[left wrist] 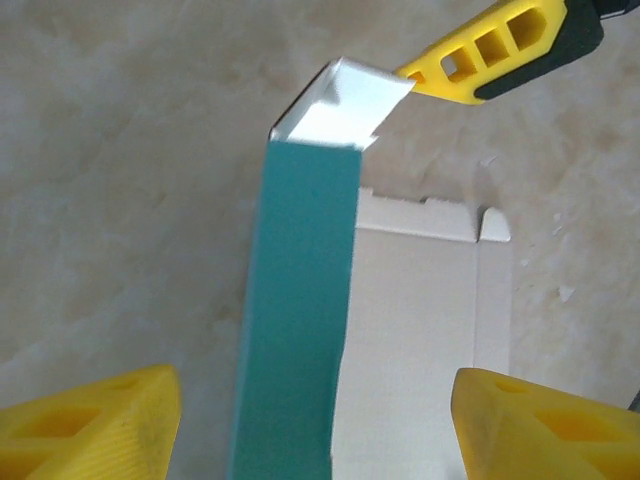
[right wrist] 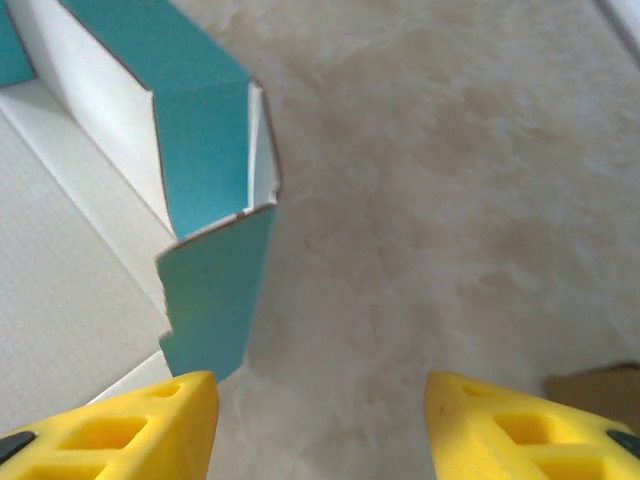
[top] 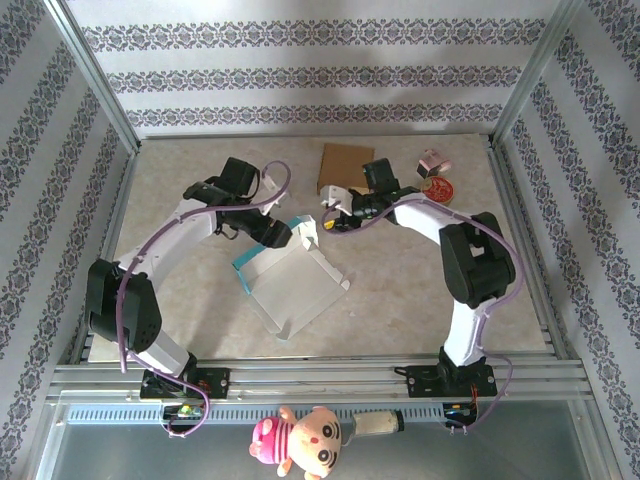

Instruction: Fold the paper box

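Handling the paper box calls for light contact. Judged from its thin card, it is light, creases readily and will probably slide on the smooth worktop.

Top external view: the box lies mid-worktop as a mostly flat white sheet with its far-left wall raised. The left end effector is over that wall and the right end effector is by its far corner.

Left wrist view: the left end effector is open. The teal wall stands upright between its fingers, apparently touching neither. At the wall's far end the end flap bends across, and a yellow finger of the right end effector touches its tip.

Right wrist view: the right end effector is open and grips nothing. The end flap hangs just beside one finger.

Recommended hold: pinch the wall or flap near a crease, not the flat floor panel. Excess force would likely buckle the card.
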